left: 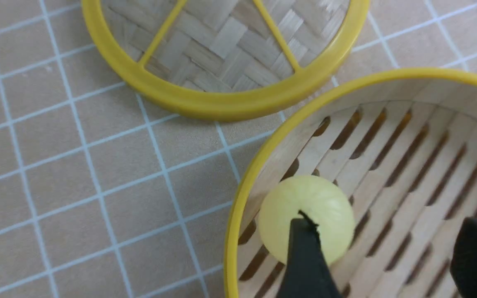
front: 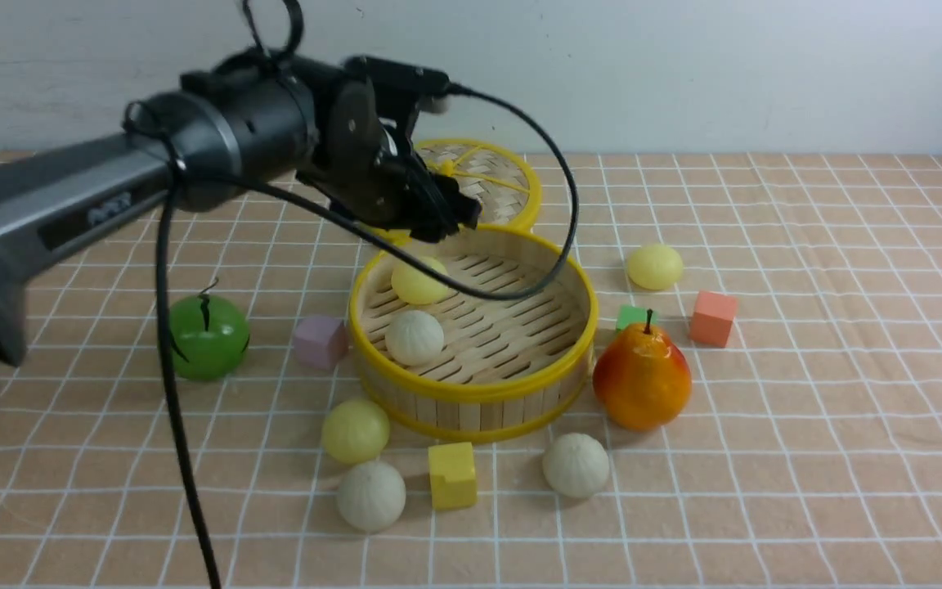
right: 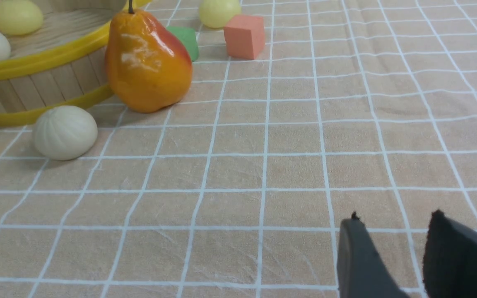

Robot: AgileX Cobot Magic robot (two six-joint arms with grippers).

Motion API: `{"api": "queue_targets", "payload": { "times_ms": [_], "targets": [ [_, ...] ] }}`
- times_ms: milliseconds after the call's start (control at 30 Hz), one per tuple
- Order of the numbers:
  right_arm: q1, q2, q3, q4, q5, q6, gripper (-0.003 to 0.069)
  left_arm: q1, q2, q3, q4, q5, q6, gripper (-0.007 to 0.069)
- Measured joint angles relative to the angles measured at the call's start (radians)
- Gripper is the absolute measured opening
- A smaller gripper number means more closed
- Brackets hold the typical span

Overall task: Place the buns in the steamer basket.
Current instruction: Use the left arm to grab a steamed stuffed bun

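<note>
The steamer basket (front: 471, 394) stands mid-table. Two buns lie in it: a pale yellow one (front: 418, 281) by the far left wall and an off-white one (front: 414, 337) nearer me. My left gripper (front: 446, 217) hovers over the basket's far left rim. In the left wrist view it (left: 387, 231) is open, jaws wide apart, and the yellow bun (left: 307, 217) rests free on the slats beneath one finger. Outside the basket lie a yellow bun (front: 355, 430), two off-white buns (front: 370, 495) (front: 575, 465) and another yellow one (front: 655, 266). My right gripper (right: 395, 219) is open over bare cloth.
The woven lid (front: 483, 180) lies behind the basket. A pear (front: 641, 378) stands against the basket's right side, and a green apple sits to the left. Purple (front: 320, 339), yellow (front: 451, 474), green (front: 630, 317) and orange (front: 713, 317) cubes are scattered around.
</note>
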Motion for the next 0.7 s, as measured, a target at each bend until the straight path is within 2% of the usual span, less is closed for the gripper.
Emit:
{"api": "queue_targets", "payload": {
  "times_ms": [67, 133, 167, 233, 267, 333, 400, 567, 633, 700],
  "targets": [
    [0.0, 0.0, 0.0, 0.0, 0.0, 0.0, 0.0239, -0.001, -0.061, 0.0, -0.001, 0.052, -0.01, 0.0404],
    [0.0, 0.0, 0.0, 0.0, 0.0, 0.0, 0.0239, 0.001, -0.171, 0.032, -0.002, 0.158, -0.04, 0.0278],
    [0.0, 0.0, 0.0, 0.0, 0.0, 0.0, 0.0239, 0.004, -0.234, 0.09, -0.002, 0.194, -0.058, 0.0166],
    [0.0, 0.0, 0.0, 0.0, 0.0, 0.0, 0.0239, 0.006, -0.27, 0.142, -0.004, 0.206, -0.067, 0.0093],
    [0.0, 0.0, 0.0, 0.0, 0.0, 0.0, 0.0239, 0.009, -0.321, 0.254, -0.019, 0.211, -0.072, -0.0001],
    [0.0, 0.0, 0.0, 0.0, 0.0, 0.0, 0.0239, 0.006, -0.347, 0.322, -0.035, 0.21, -0.072, -0.0013],
    [0.0, 0.0, 0.0, 0.0, 0.0, 0.0, 0.0239, -0.021, -0.397, 0.497, -0.094, 0.183, -0.063, -0.0013],
    [0.0, 0.0, 0.0, 0.0, 0.0, 0.0, 0.0239, -0.053, -0.407, 0.662, -0.158, 0.072, -0.037, -0.0012],
    [0.0, 0.0, 0.0, 0.0, 0.0, 0.0, 0.0239, -0.043, -0.391, 0.686, -0.156, 0.025, -0.032, 0.0017],
    [0.0, 0.0, 0.0, 0.0, 0.0, 0.0, 0.0239, -0.024, -0.369, 0.687, -0.155, -0.022, -0.03, 0.0089]
  ]
}}
